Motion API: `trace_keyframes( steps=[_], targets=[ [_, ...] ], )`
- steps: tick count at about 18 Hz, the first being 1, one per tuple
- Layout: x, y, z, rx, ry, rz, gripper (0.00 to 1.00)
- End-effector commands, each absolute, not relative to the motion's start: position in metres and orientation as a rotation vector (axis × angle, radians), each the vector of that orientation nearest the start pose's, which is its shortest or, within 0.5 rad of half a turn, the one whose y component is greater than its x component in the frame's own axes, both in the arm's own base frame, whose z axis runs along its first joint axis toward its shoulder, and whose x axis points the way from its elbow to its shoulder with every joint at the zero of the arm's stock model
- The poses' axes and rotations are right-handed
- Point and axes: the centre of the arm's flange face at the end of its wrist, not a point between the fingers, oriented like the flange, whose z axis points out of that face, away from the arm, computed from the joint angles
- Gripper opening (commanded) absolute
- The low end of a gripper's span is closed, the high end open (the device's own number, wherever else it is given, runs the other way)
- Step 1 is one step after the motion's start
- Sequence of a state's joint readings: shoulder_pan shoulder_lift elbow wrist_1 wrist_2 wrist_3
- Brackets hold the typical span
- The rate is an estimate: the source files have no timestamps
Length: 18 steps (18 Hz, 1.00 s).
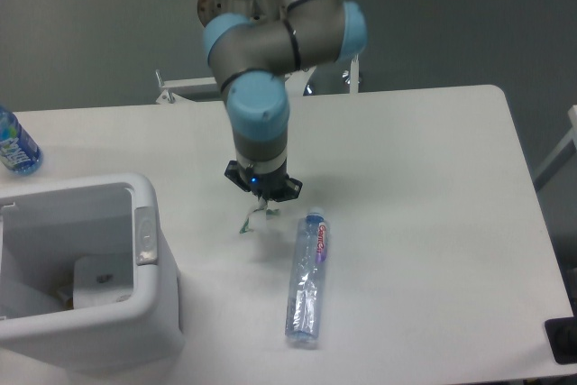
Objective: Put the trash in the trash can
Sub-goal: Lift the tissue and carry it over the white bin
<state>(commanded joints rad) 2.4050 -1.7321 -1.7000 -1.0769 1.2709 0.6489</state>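
as our gripper (pixel 261 205) pinches the crumpled paper wrapper (pixel 251 220) by its top, we judge it light and soft; the flattened plastic bottle (pixel 306 278) looks slippery.

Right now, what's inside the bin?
The bin holds a white squarish piece with a dark spot, and something small and brownish beside it. The near wall hides the rest of the floor.

Even, cool overhead light; soft shadows, slightly blurry
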Motion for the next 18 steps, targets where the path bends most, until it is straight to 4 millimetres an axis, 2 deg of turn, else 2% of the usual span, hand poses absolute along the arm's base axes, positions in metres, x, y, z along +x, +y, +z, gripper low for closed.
trace_keyframes(
  steps=[2, 4, 7, 8, 10, 13, 16, 18],
  targets=[
    [-0.322, 0.496, 0.454, -2.573, -0.309, -0.205, 0.00],
    [-0.341, 0.495, 0.504, -2.407, -0.426, -0.290, 0.00],
    [-0.343, 0.504, 0.563, -2.293, -0.511, -0.311, 0.00],
    [-0.343, 0.508, 0.576, -2.265, -0.548, -0.316, 0.00],
    [-0.329, 0.532, 0.584, -2.238, -0.570, -0.348, 0.00],
    [-0.295, 0.564, 0.582, -2.216, -0.536, -0.376, 0.00],
    [-0.253, 0.598, 0.565, -2.250, -0.446, -0.424, 0.00],
    [-0.230, 0.613, 0.549, -2.283, -0.405, -0.459, 0.00]
  ],
)
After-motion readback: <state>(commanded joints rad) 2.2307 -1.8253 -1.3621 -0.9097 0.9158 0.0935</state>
